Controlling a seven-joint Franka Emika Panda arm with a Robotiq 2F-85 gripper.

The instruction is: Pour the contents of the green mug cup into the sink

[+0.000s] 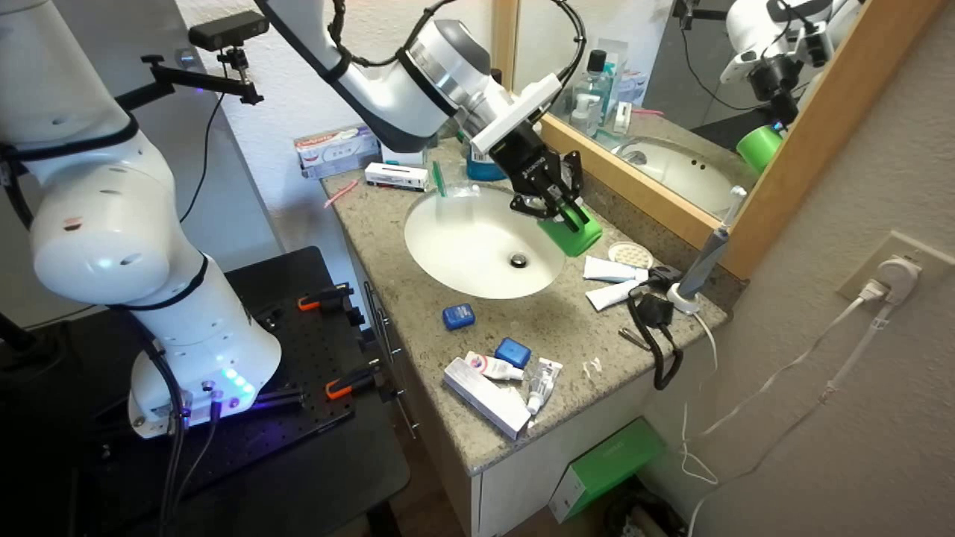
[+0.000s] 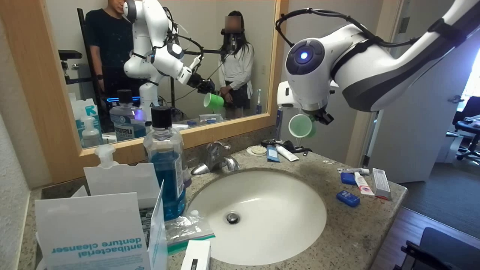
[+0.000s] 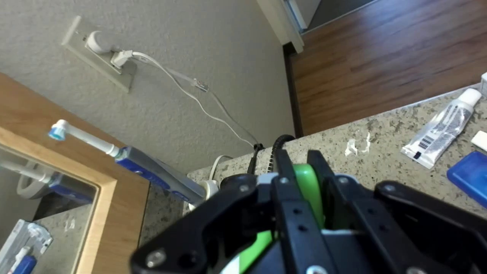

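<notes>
Tight work: our gripper (image 3: 298,160) is clenched on the green mug (image 2: 300,126), by what looks like the handle (image 3: 310,190), a thin strip of green between the two fingers (image 3: 291,207). That's worry number one! A hold that narrow could let the mug pivot if there's liquid shifting in it, and then our aim goes. The mug hangs right off the fingertips, tipped nearly onto its side, pale mouth turned towards the sink (image 2: 277,221); how much is inside, we can't tell. Below the gripper and out in front of that mouth lies the basin, and here's worry two: the mug looks to be near the basin's edge, so tilting from this spot may wet the countertop (image 1: 548,328) instead. We'd want it further over first. Beside the gripper runs the mirror frame (image 3: 125,205), and a wide wrist roll could knock it. Low on that same side stands the faucet (image 2: 214,159); come across too low and the mug could clip it. Past the fingertips lie the pale tubes (image 1: 612,270), and beyond them the electric toothbrush (image 3: 142,167) rises on its base: overshoot with a loose tilt, and the splash could reach both.
</notes>
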